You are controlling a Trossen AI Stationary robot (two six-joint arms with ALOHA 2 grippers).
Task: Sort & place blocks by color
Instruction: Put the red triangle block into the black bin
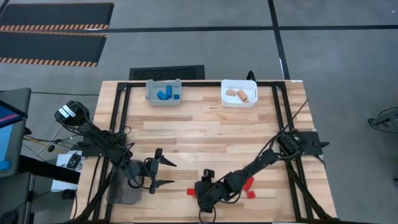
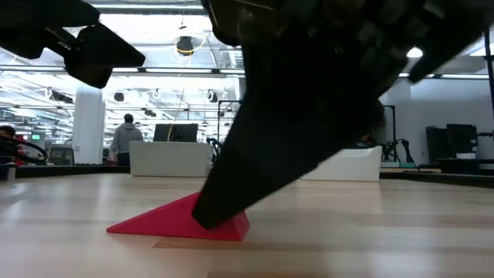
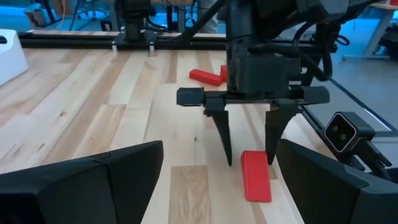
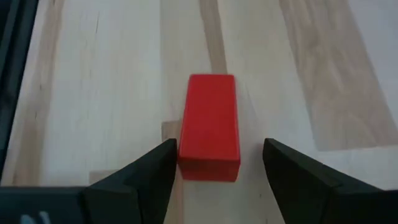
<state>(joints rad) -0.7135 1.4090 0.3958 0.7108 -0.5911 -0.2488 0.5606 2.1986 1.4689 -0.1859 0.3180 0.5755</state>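
No brand or writing could be read anywhere. Nearest the front edge of the worktop [image 1: 205,134], the right claw [image 1: 200,191] pointed down with its fingers spread wide either side of a flat red block [image 4: 209,127], one end of it between the tips, nothing gripped. More red blocks [image 1: 250,185] lay just beside that arm. The left claw [image 1: 166,172] hung wide open and empty near a dark bin [image 1: 124,190]. At the far edge, blue blocks [image 1: 166,94] sat in a grey bin [image 1: 163,100] and tan blocks [image 1: 241,94] in a white bin [image 1: 239,101].
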